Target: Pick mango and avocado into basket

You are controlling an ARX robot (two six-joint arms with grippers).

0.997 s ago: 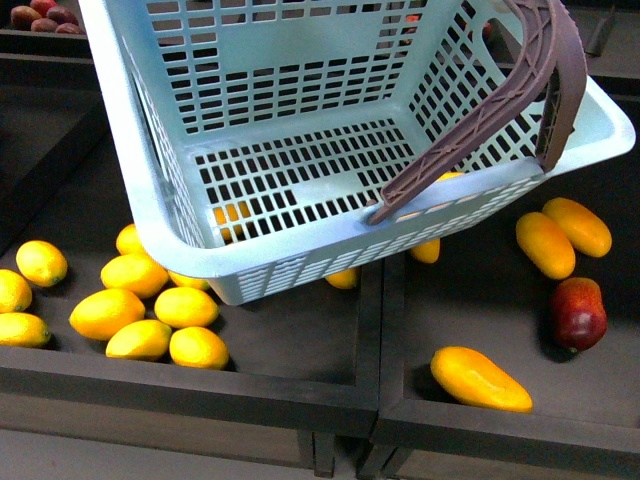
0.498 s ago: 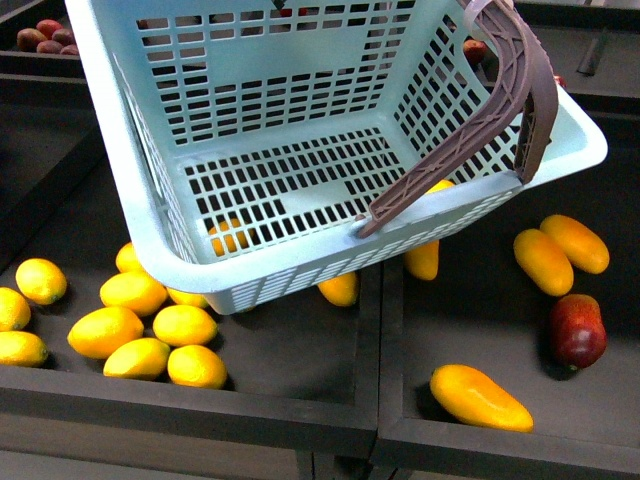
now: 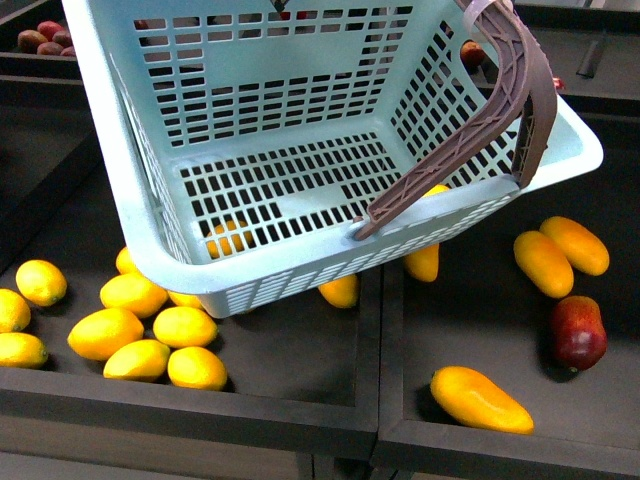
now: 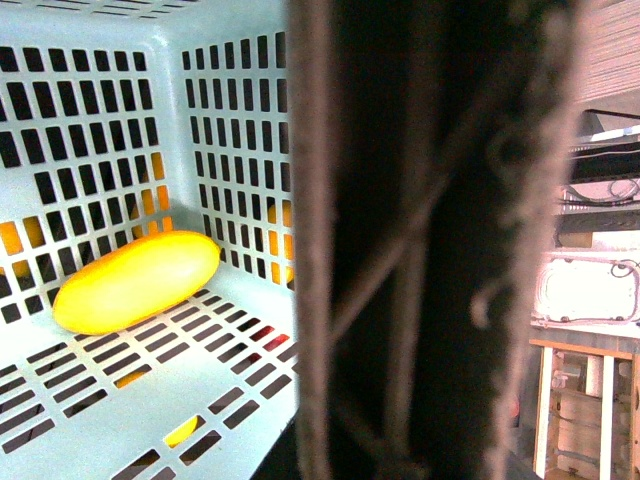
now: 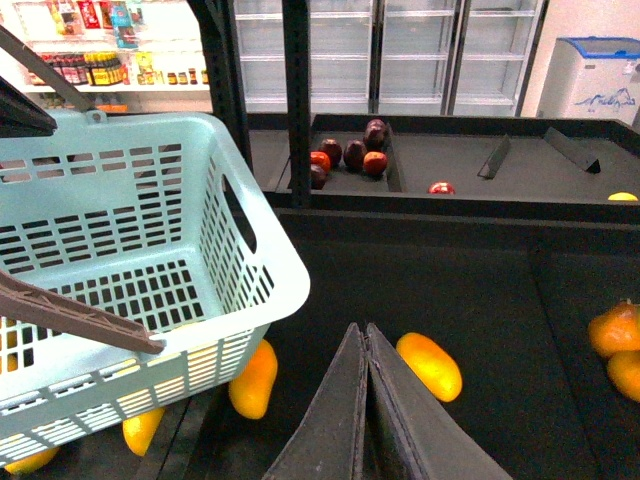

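well, my right fingers (image 5: 362, 340) are pressed together tip to tip with nothing between them, hanging above a dark bin (image 5: 480, 300). just past their tips lies a loose mango (image 5: 430, 366). another one (image 5: 252, 380) pokes out from under the rim of the basket (image 5: 285, 285), which is close beside the fingers.

of my left fingers i cannot tell the state. half of the left wrist view is filled by a dark, blurred brown handle (image 4: 420, 240) right up against the lens. beside it i look into the basket, where a mango (image 4: 135, 282) lies on its side on the slotted floor, against a slotted wall near a corner.

from the front, the basket hangs tilted above the bins with its open mouth toward the camera and a brown handle swung across its right rim. below it a cluster of yellow fruits (image 3: 150, 330) lies in the left bin (image 3: 300, 345). in the right bin (image 3: 470, 320) more mangoes are spread out: one near the front edge (image 3: 480, 400) and a pair side by side (image 3: 545, 262). a dark red fruit (image 3: 578, 332) lies just beside that pair.
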